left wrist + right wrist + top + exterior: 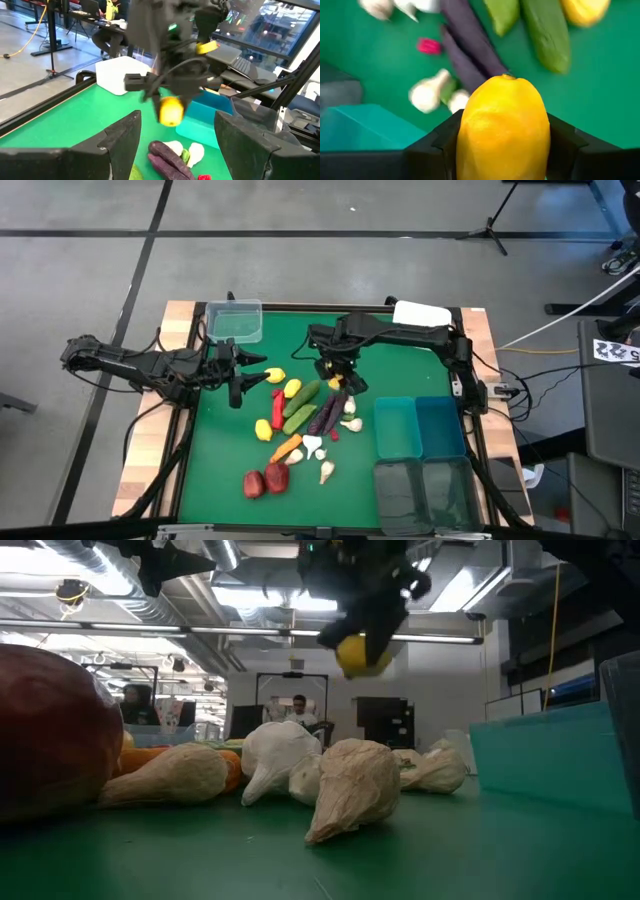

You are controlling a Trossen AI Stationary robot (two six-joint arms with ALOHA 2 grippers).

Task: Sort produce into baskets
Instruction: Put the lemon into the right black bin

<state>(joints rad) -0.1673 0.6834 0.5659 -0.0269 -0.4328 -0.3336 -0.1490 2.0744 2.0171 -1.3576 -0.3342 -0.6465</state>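
My right gripper (335, 375) hangs over the far end of the produce pile, shut on a yellow lemon (505, 130). The low view shows the lemon (362, 652) high above the mat. More lemons (292, 388), green cucumbers (305, 393), purple eggplants (328, 412), white garlic (313, 445), an orange carrot (287, 448) and dark red round ones (254, 483) lie on the green mat (220, 450). My left gripper (243, 380) stands open left of the pile, with nothing between its fingers. My right gripper pinches the lemon's two long sides (467, 135) between its two fingers. The fingers come steeply from above and lie along the lemon. Its pointed end (507, 76) sticks out past the fingertips toward the mat. The lemon is lifted clear of the table.
A clear bin (235, 320) stands at the far left and a white bin (420, 312) at the far right. Two teal bins (400, 428) and two dark bins (425, 495) stand along the right side. People show in the room beyond the table.
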